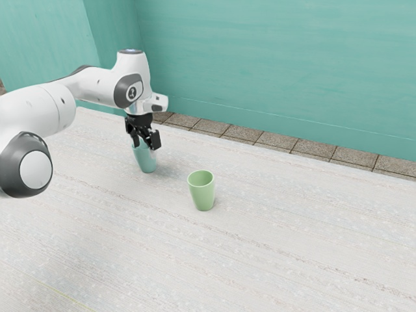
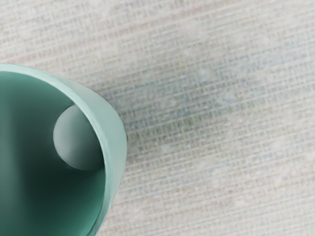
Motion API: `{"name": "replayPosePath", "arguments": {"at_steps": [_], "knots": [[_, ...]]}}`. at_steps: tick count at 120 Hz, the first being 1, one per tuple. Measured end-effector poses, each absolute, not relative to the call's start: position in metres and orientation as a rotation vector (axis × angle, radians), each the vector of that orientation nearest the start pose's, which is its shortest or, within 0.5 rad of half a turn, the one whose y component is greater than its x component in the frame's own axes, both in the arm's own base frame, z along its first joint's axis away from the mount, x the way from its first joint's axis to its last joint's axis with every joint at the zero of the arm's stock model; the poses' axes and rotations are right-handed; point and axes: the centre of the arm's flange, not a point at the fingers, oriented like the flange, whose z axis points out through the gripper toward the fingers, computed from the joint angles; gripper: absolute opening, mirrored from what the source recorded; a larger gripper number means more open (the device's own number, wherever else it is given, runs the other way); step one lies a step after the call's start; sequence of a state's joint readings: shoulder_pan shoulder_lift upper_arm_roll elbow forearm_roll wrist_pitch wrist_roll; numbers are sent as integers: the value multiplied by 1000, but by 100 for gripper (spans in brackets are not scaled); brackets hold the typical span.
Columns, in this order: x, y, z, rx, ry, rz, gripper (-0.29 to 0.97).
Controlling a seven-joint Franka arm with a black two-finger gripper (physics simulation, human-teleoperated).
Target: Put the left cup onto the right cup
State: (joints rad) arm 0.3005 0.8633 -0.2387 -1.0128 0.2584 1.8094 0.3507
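The exterior camera stands off to the side of the arm (image 1: 65,104), raised above the bench (image 1: 260,247). It looks down at a slant past the teal cup (image 1: 145,161) toward the wall (image 1: 292,58) behind it, from far enough back to take in the green cup (image 1: 201,190) near it. The wrist camera rides on the hand (image 1: 144,140), close above the teal cup (image 2: 109,129), facing almost straight down into its mouth. Both views share that cup and the bench (image 2: 221,98) just beside it.

Teal cup (image 2: 110,132) smooth, matt; green cup (image 1: 201,189) same; table (image 1: 292,247) woven-textured, matt.
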Motion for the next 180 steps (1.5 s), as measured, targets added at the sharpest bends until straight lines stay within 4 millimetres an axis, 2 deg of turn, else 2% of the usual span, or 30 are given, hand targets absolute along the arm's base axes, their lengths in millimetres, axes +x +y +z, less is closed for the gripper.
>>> {"name": "replayPosePath", "arguments": {"at_steps": [73, 120, 180], "knots": [[759, 130, 331, -3034, 456, 76, 59], [764, 129, 318, -3026, 490, 61, 58], [765, 132, 316, -3017, 496, 62, 46]]}}
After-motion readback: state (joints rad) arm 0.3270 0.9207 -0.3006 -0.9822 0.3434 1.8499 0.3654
